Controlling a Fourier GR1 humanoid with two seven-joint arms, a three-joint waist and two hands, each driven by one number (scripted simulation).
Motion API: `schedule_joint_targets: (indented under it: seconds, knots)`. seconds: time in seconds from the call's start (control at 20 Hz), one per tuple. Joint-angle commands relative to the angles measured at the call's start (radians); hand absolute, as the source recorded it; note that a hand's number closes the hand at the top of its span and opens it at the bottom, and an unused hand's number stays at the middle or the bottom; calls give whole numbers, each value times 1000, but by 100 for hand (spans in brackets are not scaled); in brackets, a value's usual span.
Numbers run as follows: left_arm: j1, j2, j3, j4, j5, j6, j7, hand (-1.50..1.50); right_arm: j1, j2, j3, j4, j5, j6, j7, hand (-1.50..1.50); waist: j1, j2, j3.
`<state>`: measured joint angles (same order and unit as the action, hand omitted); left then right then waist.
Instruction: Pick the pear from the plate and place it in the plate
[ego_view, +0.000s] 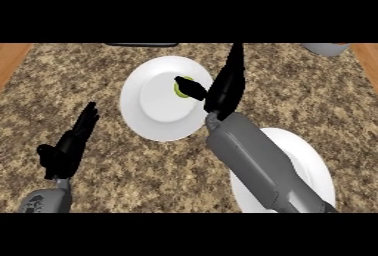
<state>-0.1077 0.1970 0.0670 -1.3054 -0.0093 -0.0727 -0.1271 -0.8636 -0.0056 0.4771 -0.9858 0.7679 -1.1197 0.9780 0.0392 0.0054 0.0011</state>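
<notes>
I am holding my right hand (221, 92) out over the far plate (148, 112) on the table (125, 175) — its fingers (235, 62) are pointing straight, gripping nothing, while the thumb is lying against the green pear (178, 90). The pear is sitting near that plate's middle. The near plate (310, 165) is lying partly under my right forearm. My left hand (70, 145) is resting at the left, well apart — fingers straight, open.
</notes>
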Motion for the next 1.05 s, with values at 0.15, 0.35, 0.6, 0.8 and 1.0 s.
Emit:
schedule_joint_targets:
  seconds: [0.15, 0.35, 0.6, 0.8, 1.0]
  knots:
    - [54, 1, 17, -21, -1, 14, -6, 0, 324, -39, 80, -266, -88, -154, -173, -150, -40, -6, 0]
    - [40, 30, 40, -70, 20, -9, 40, 0, 464, -151, 160, -422, -206, -137, -312, -150, -35, -5, 0]
    - [64, -4, 17, -68, 0, -4, 11, 0, 507, -243, 169, -448, -428, -110, -513, -150, -29, -3, 0]
    - [113, -6, 10, -110, -5, -11, 18, 0, 618, -261, 172, -471, -501, -94, -654, -150, -29, -4, 0]
    - [15, 18, 51, -23, 13, -37, 29, 0, 744, -272, 136, -534, -530, -71, -784, -150, -40, -5, 0]
